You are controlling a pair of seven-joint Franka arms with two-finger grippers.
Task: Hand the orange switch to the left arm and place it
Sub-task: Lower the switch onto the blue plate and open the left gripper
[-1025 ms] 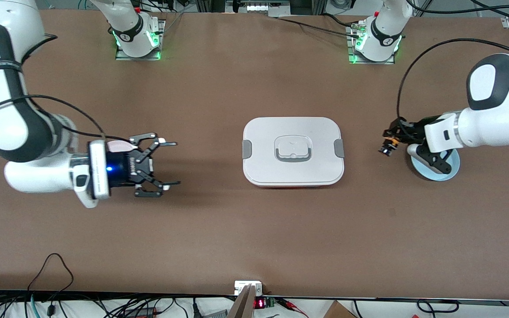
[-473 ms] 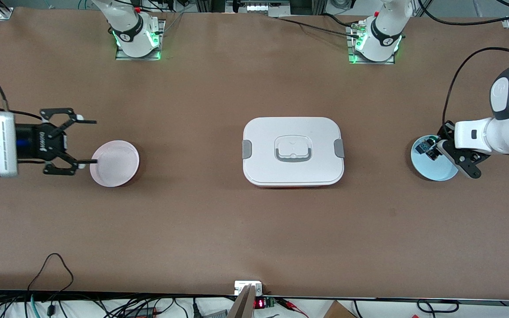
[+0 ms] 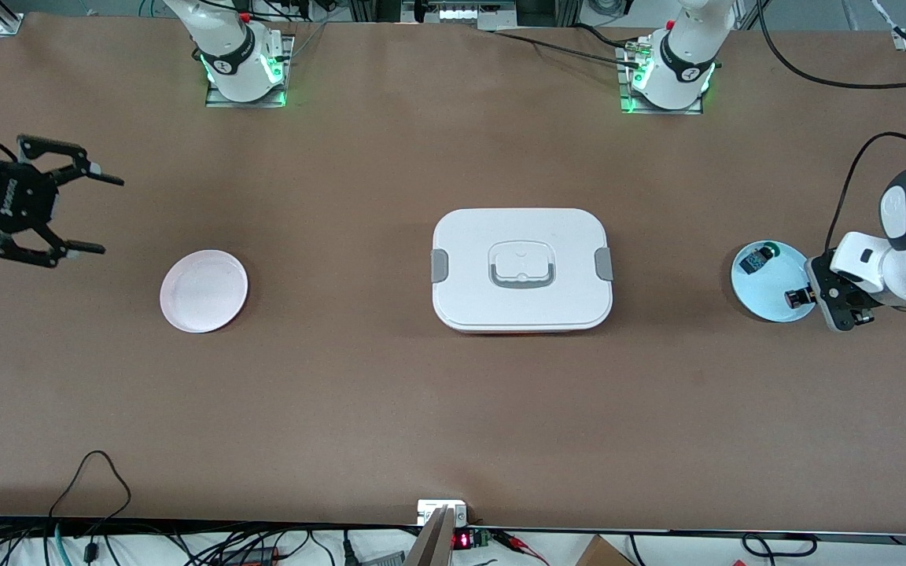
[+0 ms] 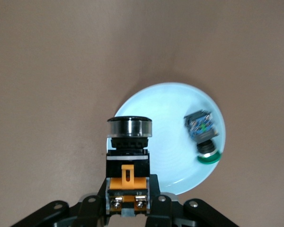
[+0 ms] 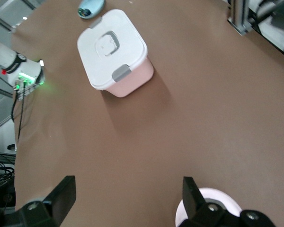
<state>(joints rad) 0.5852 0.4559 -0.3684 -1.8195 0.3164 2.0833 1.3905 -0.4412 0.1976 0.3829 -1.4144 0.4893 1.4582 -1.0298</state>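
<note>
My left end effector [image 3: 803, 296] is clamped on the orange switch [image 4: 128, 156], which I see in the left wrist view sticking out from between the fingers with its black head forward and its orange band just at the fingertips. In the front view the switch is only a small dark stub over the edge of the blue plate [image 3: 767, 303], and I cannot judge from there whether it touches the plate or hangs just above it. On that plate lies a small black-and-blue part with a green cap [image 3: 758, 256], farther from the front camera than the switch. The plate sits at the left arm's end of the worktop [image 3: 453, 424].

The box [image 3: 521, 269] stands in the middle of the worktop, lid on, grey clips at both ends, well apart from both plates.

My right end effector [image 3: 83, 214] has its fingers spread wide and holds nothing. It hangs over the right arm's end of the worktop, near the pink plate [image 3: 204, 291] but not above it.
</note>
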